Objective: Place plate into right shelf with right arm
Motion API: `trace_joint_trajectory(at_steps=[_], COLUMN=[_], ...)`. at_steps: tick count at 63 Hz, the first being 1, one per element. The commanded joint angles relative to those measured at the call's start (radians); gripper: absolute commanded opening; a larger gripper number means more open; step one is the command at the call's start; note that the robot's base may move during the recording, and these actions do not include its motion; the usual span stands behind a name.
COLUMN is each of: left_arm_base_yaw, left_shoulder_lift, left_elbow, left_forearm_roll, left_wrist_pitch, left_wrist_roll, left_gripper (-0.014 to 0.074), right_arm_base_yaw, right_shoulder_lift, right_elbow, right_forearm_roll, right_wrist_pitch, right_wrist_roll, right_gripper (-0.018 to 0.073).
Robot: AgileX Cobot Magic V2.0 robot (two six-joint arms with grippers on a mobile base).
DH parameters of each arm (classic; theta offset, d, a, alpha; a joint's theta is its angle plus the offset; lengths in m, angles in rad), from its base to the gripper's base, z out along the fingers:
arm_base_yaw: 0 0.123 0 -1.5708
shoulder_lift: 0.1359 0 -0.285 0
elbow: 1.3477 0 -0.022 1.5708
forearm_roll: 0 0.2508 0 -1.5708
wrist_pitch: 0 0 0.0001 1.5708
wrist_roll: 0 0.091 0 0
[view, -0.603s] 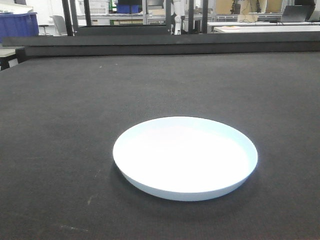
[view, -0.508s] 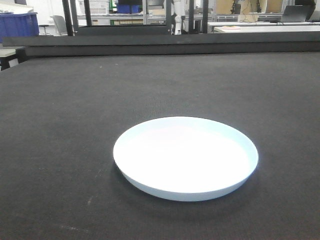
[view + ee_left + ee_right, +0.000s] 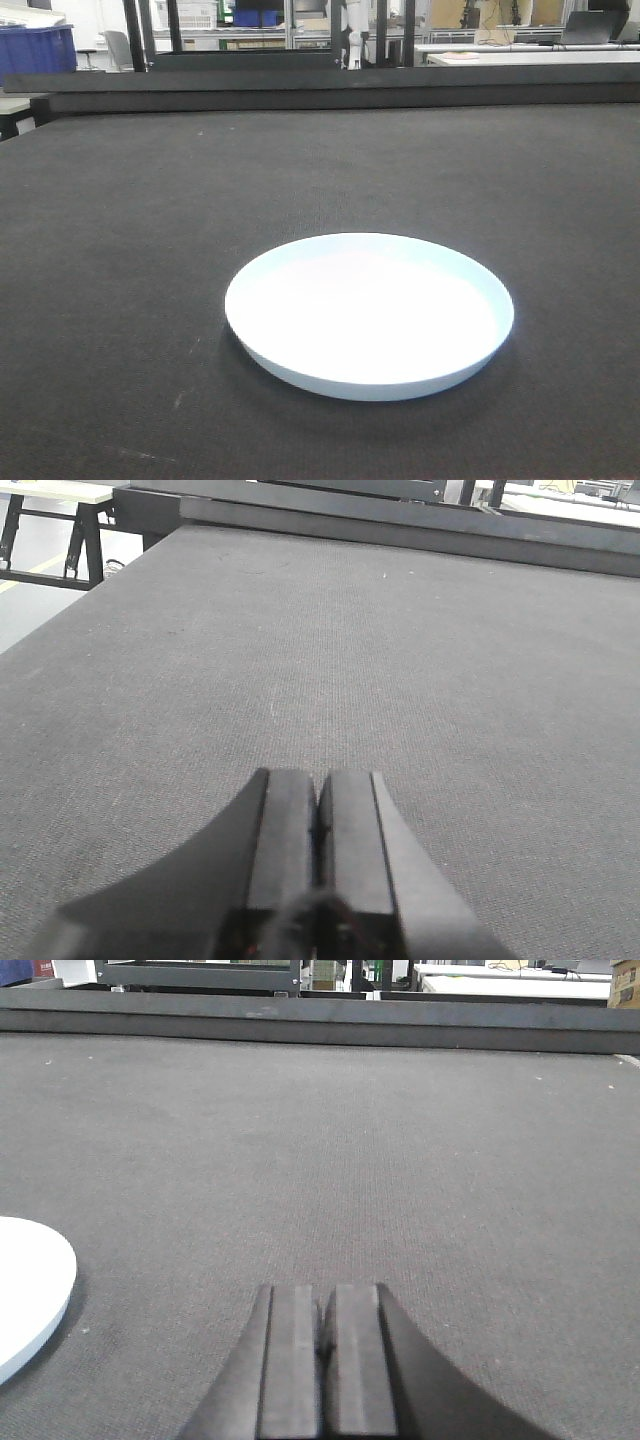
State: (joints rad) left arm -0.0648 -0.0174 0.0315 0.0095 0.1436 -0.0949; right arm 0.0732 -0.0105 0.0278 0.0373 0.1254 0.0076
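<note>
The white plate [image 3: 368, 315] lies flat on the dark grey table [image 3: 120, 220], near the front and a little right of centre. Its edge also shows at the lower left of the right wrist view, plate [image 3: 25, 1285]. My right gripper [image 3: 326, 1295] hovers low over bare table to the right of the plate, apart from it, jaws pressed together with nothing between them. My left gripper [image 3: 319, 780] is likewise shut and empty over bare table. No gripper shows in the front view. The right shelf is out of view.
A raised dark ledge [image 3: 330, 95] runs along the table's far edge. Beyond it stand black uprights [image 3: 135, 35], a blue bin [image 3: 38, 48] at far left and white desks [image 3: 520, 50] at the right. The table's left edge [image 3: 60, 630] drops to the floor.
</note>
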Motion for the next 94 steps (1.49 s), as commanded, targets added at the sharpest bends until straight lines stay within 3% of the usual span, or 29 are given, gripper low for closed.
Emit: trace_joint_trajectory(at_steps=[1, 16, 23, 29, 38, 47, 59, 74, 79, 88, 94], left_arm_base_yaw=[-0.007, -0.007, -0.007, -0.007, -0.007, -0.007, -0.007, -0.007, -0.007, -0.007, -0.007], left_shoulder_lift=[-0.004, -0.004, -0.004, -0.004, -0.004, -0.004, -0.004, -0.004, -0.004, -0.004, -0.004], left_elbow=[0.01, 0.01, 0.01, 0.01, 0.01, 0.01, 0.01, 0.01, 0.01, 0.01, 0.01], left_forearm_roll=[-0.002, -0.002, -0.002, -0.002, -0.002, -0.002, -0.002, -0.002, -0.002, -0.002, -0.002], left_wrist_pitch=[-0.084, -0.084, -0.084, -0.084, -0.084, -0.084, -0.084, -0.084, -0.084, -0.084, -0.084], left_wrist_roll=[-0.006, -0.006, -0.006, -0.006, -0.006, -0.006, -0.006, -0.006, -0.006, -0.006, -0.006], left_gripper=[-0.0047, -0.0047, -0.0047, -0.0047, -0.0047, -0.0047, -0.0047, -0.0047, -0.0047, -0.0047, -0.0047], right_arm_base_yaw=[-0.007, -0.007, -0.007, -0.006, -0.002, -0.002, -0.002, 0.04, 0.1, 0.216, 0.257], right_shoulder_lift=[-0.013, -0.013, -0.013, -0.01, 0.079, 0.288, 0.603, 0.916, 1.002, 1.148, 1.235], right_elbow=[-0.006, -0.006, -0.052, -0.175, -0.483, -0.709, -0.873, -0.925, -0.926, -0.926, -0.926], right_forearm_roll=[-0.009, -0.009, 0.004, 0.003, 0.018, 0.151, 0.44, 0.492, 0.497, 0.497, 0.497], right_wrist_pitch=[-0.118, -0.334, -0.353, -0.194, 0.27, 0.556, 0.75, 0.778, 0.759, 0.678, 0.613], right_wrist_roll=[-0.008, -0.008, 0.11, 0.134, 0.134, 0.063, -0.166, -0.216, -0.216, -0.216, -0.216], right_gripper=[0.0057, 0.0057, 0.0057, 0.0057, 0.0057, 0.0057, 0.0057, 0.0066, 0.0146, 0.0477, 0.0613])
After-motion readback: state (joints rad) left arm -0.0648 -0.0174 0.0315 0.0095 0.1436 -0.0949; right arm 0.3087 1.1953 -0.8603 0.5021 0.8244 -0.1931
